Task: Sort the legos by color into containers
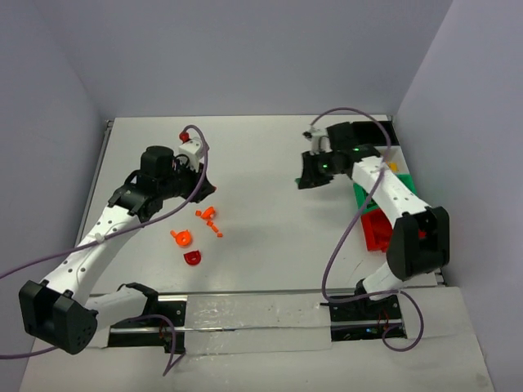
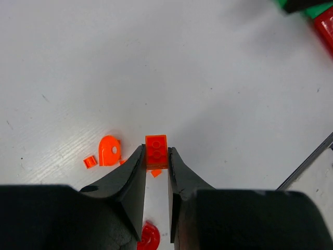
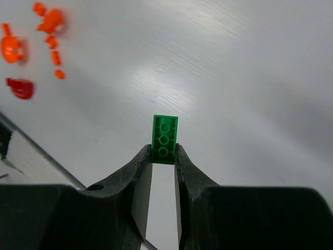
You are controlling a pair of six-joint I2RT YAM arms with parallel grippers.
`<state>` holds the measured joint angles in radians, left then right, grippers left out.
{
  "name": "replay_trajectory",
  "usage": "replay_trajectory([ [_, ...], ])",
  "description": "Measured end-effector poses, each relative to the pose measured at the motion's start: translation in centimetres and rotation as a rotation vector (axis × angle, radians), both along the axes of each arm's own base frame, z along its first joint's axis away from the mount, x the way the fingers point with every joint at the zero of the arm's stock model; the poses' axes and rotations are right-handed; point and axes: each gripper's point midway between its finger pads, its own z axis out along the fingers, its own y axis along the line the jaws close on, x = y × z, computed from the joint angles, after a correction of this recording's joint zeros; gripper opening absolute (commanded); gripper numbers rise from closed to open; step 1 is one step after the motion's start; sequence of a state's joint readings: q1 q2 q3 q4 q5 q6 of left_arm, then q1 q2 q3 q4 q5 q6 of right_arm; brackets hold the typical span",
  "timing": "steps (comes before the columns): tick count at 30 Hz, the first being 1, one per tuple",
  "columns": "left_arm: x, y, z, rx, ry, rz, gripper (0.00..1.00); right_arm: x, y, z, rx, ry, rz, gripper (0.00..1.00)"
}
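My left gripper [image 1: 203, 191] is shut on a small orange brick [image 2: 156, 152] and holds it above the table, over the loose legos. My right gripper [image 1: 305, 178] is shut on a green three-stud brick [image 3: 164, 137], held above bare table to the left of the containers. On the table lie several orange bits [image 1: 209, 217], an orange round piece [image 1: 181, 238] and a red round piece [image 1: 192, 256]. The containers stand in a row at the far right: the green bin [image 1: 359, 197] and the red bin [image 1: 377, 231] show, the others are mostly hidden by the right arm.
A small red piece [image 1: 184, 135] lies at the back of the table near the left arm's cable. The grey walls close in on three sides. A metal rail [image 1: 245, 314] runs along the near edge between the arm bases.
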<state>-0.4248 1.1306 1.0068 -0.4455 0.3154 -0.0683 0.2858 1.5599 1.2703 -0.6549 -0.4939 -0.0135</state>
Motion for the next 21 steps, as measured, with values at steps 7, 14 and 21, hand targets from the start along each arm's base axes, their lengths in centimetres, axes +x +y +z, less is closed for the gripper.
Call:
replay_trajectory([
  [7, 1.1, -1.2, -1.2, 0.039, 0.067, -0.087, 0.0, 0.2, -16.7, -0.4, -0.228, 0.0, -0.232, 0.0],
  [14, 1.5, -2.2, -0.3, 0.015, 0.062, -0.141, 0.0, -0.5, -27.1, -2.2, -0.385, 0.135, -0.353, 0.0],
  [21, 1.4, -2.1, -0.4, 0.013, 0.07, -0.143, 0.0, 0.8, -29.3, -4.3, -0.423, 0.209, -0.34, 0.21],
])
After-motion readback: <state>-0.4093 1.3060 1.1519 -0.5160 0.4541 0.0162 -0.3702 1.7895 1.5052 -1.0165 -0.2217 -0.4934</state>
